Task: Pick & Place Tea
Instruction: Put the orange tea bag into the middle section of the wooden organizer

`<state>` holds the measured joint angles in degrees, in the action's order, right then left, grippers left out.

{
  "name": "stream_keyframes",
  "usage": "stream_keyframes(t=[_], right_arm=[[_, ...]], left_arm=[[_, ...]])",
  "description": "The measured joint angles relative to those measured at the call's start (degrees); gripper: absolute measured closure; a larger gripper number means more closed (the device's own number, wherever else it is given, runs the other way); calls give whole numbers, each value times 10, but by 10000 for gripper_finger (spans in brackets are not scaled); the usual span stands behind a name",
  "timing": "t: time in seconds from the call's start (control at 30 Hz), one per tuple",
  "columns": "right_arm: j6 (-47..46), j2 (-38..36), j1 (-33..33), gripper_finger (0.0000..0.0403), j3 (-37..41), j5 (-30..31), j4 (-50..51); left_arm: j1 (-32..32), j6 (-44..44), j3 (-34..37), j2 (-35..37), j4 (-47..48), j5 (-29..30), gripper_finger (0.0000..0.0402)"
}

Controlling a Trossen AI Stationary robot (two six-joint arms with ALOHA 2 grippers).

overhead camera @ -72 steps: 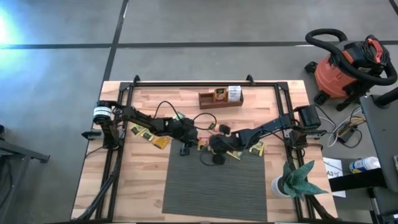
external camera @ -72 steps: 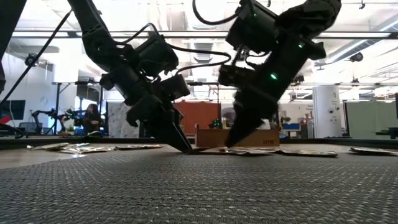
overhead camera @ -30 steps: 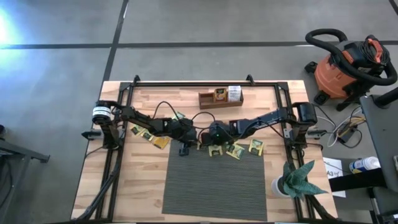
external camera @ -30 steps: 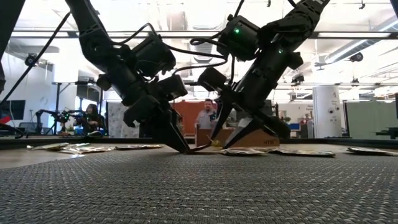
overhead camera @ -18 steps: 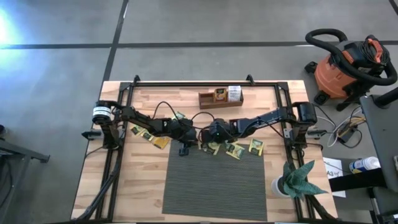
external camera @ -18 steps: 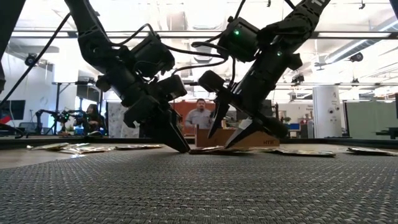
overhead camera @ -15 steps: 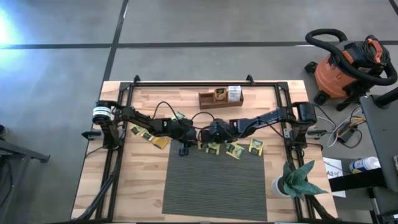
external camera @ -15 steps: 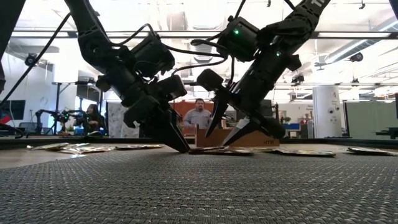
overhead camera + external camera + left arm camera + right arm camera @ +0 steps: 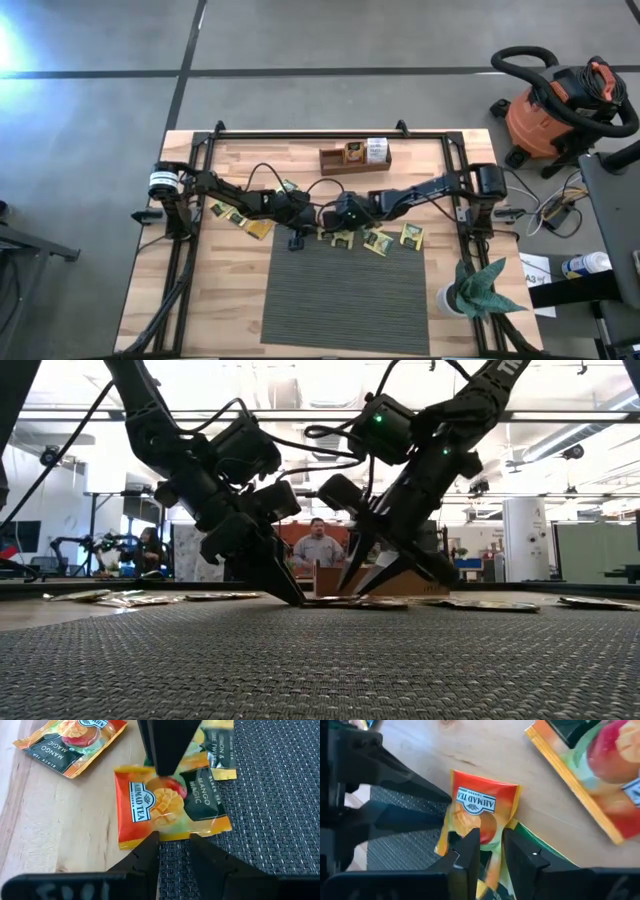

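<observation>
An orange and green tea sachet lies flat at the far edge of the grey mat, partly on the wood. My left gripper is down at the sachet's left edge, with a narrow gap between its fingers. My right gripper slants down onto the same sachet from the right, open by a small gap. More sachets lie flat on the wood on either side. My left gripper's fingertips are down at the sachet's left edge, slanting in from the table's left. I cannot tell whether they touch it. My right gripper has one fingertip down on the sachet's middle. Its other fingertip is at the sachet's right side. The fingers slant down from the right. The sachet lies flat on the table.
A brown wooden tray with upright sachets stands at the far edge. Further sachets lie at the left and right. A potted plant stands at the near right corner. A person is behind the table.
My right gripper's fingers have spread a little and then drawn closer together over the sachet. The sachet still lies flat in the same place.
</observation>
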<state>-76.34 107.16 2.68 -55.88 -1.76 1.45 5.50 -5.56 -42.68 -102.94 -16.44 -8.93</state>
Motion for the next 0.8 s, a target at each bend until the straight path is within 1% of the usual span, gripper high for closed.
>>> stream_keyframes(t=[0.13, 0.27, 0.37, 0.47, 0.57, 0.67, 0.8], right_arm=[[27, -15, 5, 315, 0, 2, 31], [31, -17, 10, 295, 0, 2, 42], [23, -7, 11, 274, 0, -3, 26], [16, 4, 13, 255, 0, -22, 0], [15, 8, 13, 244, 0, -24, -12], [17, 8, 17, 244, -1, -24, -12], [32, 8, 20, 265, -1, -25, -10]], left_arm=[[0, 0, 0, 0, 3, 0, 298], [0, 0, 0, 0, 3, 0, 298], [0, 0, 0, 0, 3, 0, 298], [0, 0, 0, 0, 2, 0, 298], [0, 0, 0, 0, 2, 0, 298], [0, 1, 0, 0, 1, 0, 298], [0, 2, 0, 0, 1, 0, 298]])
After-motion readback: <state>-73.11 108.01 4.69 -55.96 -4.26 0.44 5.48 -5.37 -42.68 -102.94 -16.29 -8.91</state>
